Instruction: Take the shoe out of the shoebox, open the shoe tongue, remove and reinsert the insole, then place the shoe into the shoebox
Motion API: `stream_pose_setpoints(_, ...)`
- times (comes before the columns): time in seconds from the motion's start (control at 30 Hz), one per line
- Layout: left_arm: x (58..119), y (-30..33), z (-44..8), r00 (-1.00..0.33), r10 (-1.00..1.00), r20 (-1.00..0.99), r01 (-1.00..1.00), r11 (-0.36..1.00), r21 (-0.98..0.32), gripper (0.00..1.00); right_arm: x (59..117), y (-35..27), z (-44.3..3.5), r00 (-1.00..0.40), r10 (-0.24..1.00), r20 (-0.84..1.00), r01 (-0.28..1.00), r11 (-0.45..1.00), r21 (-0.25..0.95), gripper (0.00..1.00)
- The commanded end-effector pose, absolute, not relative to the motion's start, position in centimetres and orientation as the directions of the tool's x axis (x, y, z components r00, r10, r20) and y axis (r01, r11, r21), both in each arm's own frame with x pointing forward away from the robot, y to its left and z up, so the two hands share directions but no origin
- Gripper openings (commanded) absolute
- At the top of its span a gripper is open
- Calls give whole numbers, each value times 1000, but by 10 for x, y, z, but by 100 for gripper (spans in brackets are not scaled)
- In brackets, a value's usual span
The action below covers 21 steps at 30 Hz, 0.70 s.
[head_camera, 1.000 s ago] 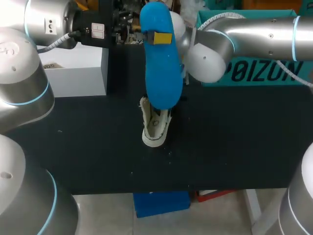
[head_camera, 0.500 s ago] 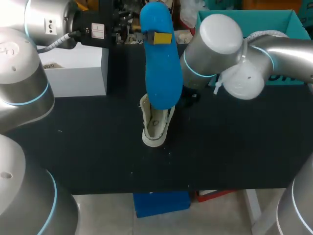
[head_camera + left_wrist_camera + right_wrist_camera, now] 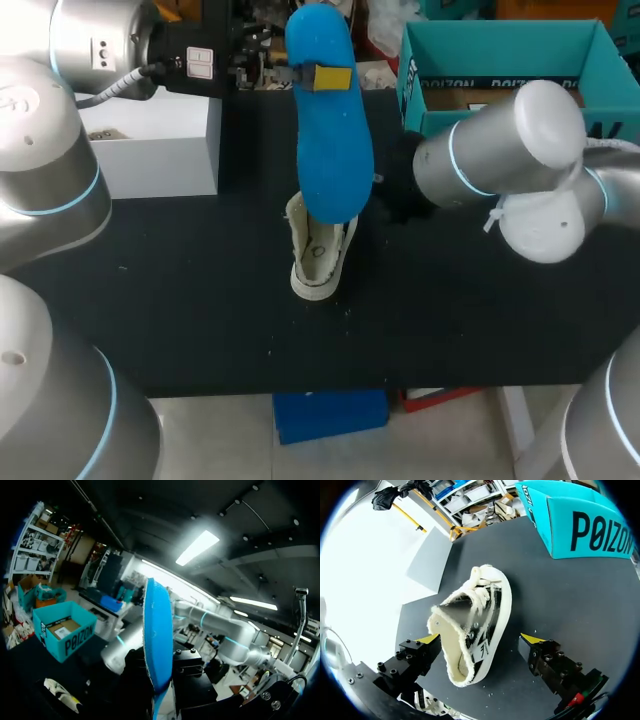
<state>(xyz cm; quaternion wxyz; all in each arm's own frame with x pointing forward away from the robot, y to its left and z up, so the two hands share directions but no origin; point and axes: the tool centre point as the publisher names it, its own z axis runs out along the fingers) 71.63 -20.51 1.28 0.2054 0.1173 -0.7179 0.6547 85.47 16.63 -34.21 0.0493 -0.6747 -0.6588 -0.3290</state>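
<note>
The left end effector (image 3: 318, 76) was clamped on the upper end of the blue insole (image 3: 328, 140). One yellow pad (image 3: 333, 77) pressed flat on the near face, and the other was hidden behind it. The insole hung upright with its lower end over the shoe (image 3: 318, 255). This looked like a line-up for sliding it back in, though the overhead view did not show whether the tip had yet reached the opening. Seen edge-on from the left wrist, the insole (image 3: 157, 645) was a thin, gently curved foam sheet with a paler, rougher underside.

The shoe (image 3: 475, 625) lay on the black bench (image 3: 200, 300). It was cream canvas with dark side panels, white laces and a rounded rubber toe, and its mouth gaped wide towards the right arm. The right end effector (image 3: 480, 638) had its fingers spread well apart, with the shoe just ahead of them and neither tip touching it. It had probably just let go of the shoe and was backing away.

The teal cardboard shoebox (image 3: 500, 60) stood open at the bench's far right, well apart from the shoe and ready for the last step.
</note>
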Motion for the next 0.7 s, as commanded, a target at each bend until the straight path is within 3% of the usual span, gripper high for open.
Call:
stream_pose_setpoints(0.03,716,-206,12,-889,98,448,-437,115,-892,0,856,165,-345,-120,806,579,922,-125,366,100)
stream_pose_setpoints(0.7,716,-206,12,-889,98,448,-437,115,-892,0,873,150,-300,-183,480,858,915,-236,328,100)
